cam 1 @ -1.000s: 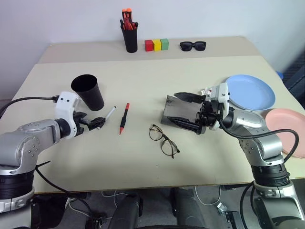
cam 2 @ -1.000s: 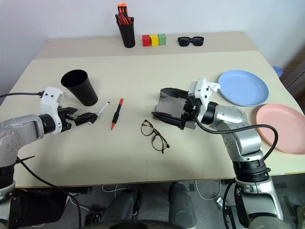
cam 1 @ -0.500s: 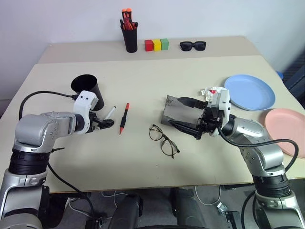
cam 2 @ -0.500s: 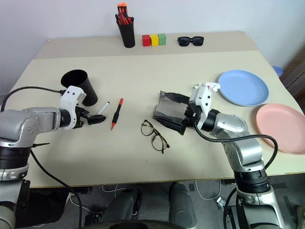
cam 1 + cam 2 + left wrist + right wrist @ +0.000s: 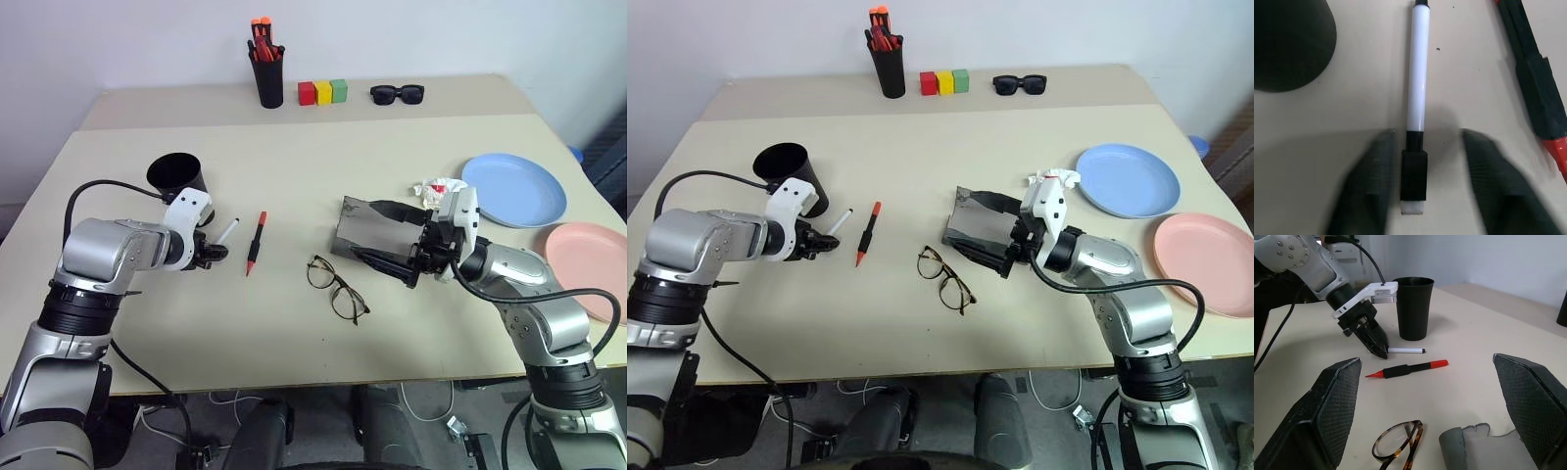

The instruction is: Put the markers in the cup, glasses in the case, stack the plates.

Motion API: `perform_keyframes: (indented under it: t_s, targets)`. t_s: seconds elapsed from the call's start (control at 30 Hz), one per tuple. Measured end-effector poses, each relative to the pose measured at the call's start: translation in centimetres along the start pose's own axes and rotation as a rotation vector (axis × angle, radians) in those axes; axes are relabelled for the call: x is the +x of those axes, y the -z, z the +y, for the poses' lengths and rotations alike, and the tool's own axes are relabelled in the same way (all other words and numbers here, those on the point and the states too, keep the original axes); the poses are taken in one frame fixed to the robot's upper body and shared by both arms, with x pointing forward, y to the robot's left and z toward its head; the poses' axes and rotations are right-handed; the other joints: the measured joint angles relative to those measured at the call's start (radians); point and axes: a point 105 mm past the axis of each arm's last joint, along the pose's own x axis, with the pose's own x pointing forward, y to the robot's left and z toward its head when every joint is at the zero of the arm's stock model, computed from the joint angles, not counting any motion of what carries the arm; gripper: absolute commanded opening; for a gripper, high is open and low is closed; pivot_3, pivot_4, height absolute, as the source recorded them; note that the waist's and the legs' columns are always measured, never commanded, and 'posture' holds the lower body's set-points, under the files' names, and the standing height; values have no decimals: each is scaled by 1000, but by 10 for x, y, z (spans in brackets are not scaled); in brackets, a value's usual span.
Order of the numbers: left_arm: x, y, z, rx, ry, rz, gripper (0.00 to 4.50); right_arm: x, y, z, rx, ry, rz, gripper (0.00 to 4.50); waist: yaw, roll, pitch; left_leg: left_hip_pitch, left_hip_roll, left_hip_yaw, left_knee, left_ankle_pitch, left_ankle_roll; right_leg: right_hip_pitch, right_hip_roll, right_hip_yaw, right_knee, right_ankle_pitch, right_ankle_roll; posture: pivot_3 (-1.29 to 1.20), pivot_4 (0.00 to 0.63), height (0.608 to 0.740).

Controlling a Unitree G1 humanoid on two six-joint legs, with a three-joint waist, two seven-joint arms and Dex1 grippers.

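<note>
The white pen (image 5: 1417,73) lies flat on the surface (image 5: 294,176), just beside the cup (image 5: 177,179). Its black end sits between the fingers (image 5: 1376,176) of the left gripper (image 5: 212,253). Its other end points away from the gripper, toward the far side of the surface. The left jaws stand a little apart on each side of the pen's black end and do not touch it.

The red pen (image 5: 255,242) lies near the white one, almost the same way round, with its red end toward the far side.

The cup stands upright, and I cannot tell what is inside.

The glasses (image 5: 333,287) lie folded in the middle, close to the near edge, with bare room all around.

The case (image 5: 367,230) lies open just past the glasses, with nothing in it. The right gripper (image 5: 411,243) hangs at the case with its jaws wide.

The blue plate (image 5: 514,189) and the pink plate (image 5: 588,257) lie side by side near the right edge. Both are bare.

At the far edge stand a pen holder (image 5: 266,73) full of pens, three small blocks (image 5: 322,92) and sunglasses (image 5: 396,94).
</note>
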Motion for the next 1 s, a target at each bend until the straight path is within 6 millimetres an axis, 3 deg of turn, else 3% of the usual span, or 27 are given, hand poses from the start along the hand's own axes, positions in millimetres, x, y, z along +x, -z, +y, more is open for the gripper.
perform_keyframes:
  t_s: [0.03,0.33,0.5,0.63,0.77,1.0]
  targets:
    - [0,1,-1,1,0,4,50,0,0,0,0,1,1,4420,0,0,0,0,0,0,0,0,0,0,0,0,0,0,0,0,150,740]
    - [-5,6,-13,40,59,16,50,0,-1,-1,-7,0,0,4420,0,0,0,0,0,0,0,0,0,0,0,0,0,0,0,0,150,740]
    - [-11,-5,-22,102,100,-51,50,0,1,-4,-7,0,5,4420,0,0,0,0,0,0,0,0,0,0,0,0,0,0,0,0,150,740]
    - [-21,-26,-34,147,174,-212,50,1,0,-9,-20,5,8,4420,-1,0,0,0,0,0,0,0,0,0,0,0,0,0,0,0,150,740]
    - [-30,-59,-42,219,210,-493,50,2,-1,-10,-26,4,0,4420,3,0,0,-1,0,0,0,1,-2,0,0,0,0,0,-1,0,150,740]
    - [-65,-108,-18,245,75,-901,50,3,0,-10,-20,-9,0,4420,0,0,0,0,0,0,0,2,-4,0,0,0,0,1,-1,0,150,740]
